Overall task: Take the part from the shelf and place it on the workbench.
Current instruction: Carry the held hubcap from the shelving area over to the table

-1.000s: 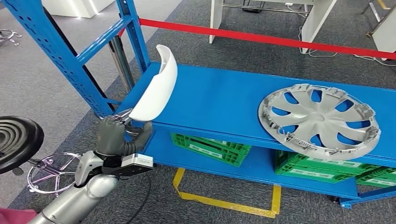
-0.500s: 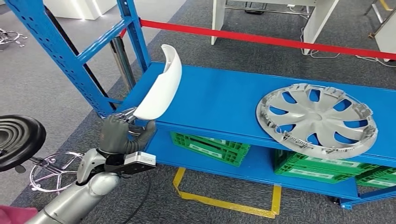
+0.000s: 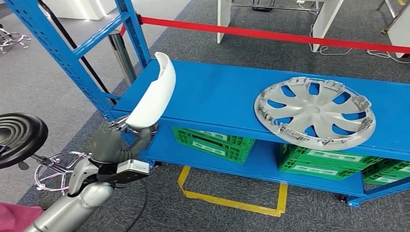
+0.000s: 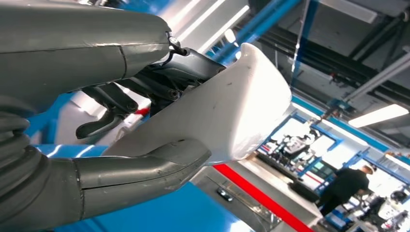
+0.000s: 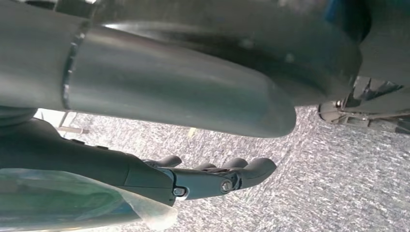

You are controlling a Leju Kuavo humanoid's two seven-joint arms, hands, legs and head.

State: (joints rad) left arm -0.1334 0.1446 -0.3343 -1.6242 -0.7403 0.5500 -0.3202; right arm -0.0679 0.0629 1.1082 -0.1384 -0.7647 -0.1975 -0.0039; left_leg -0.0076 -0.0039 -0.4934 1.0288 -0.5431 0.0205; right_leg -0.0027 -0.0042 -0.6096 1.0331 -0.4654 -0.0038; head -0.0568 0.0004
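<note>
The left hand [image 3: 110, 143] grips the lower end of a white curved part [image 3: 152, 94], a smooth shell-like piece that rises up and away from the fingers, tilted over the left front corner of the blue shelf [image 3: 227, 104]. In the left wrist view the thick grey thumb [image 4: 145, 164] lies along one face of the white curved part [image 4: 222, 116] while the darker fingers [image 4: 179, 72] press on the opposite face, so the piece is clamped between them. Only its lower end is in the grasp; the upper end stands free in the air above the shelf edge.

Well apart from the fingers, far along the same shelf surface, a grey wheel cover [image 3: 315, 111] lies flat (its edge reaches just to the shelf's front lip). Below the shelf surface, on the lower level, stand green crates [image 3: 212, 142], the nearest one just beyond and below the held part. A red barrier strip [image 3: 270, 35] runs behind the shelf, and a black round stool [image 3: 20, 137] stands close beside the left arm, on the side away from the shelf.

The right hand [image 5: 212, 176] hangs over grey carpet [image 5: 338, 183]; its dark fingers [image 5: 251, 169] are loosely curled with nothing between them, not fully closed.
</note>
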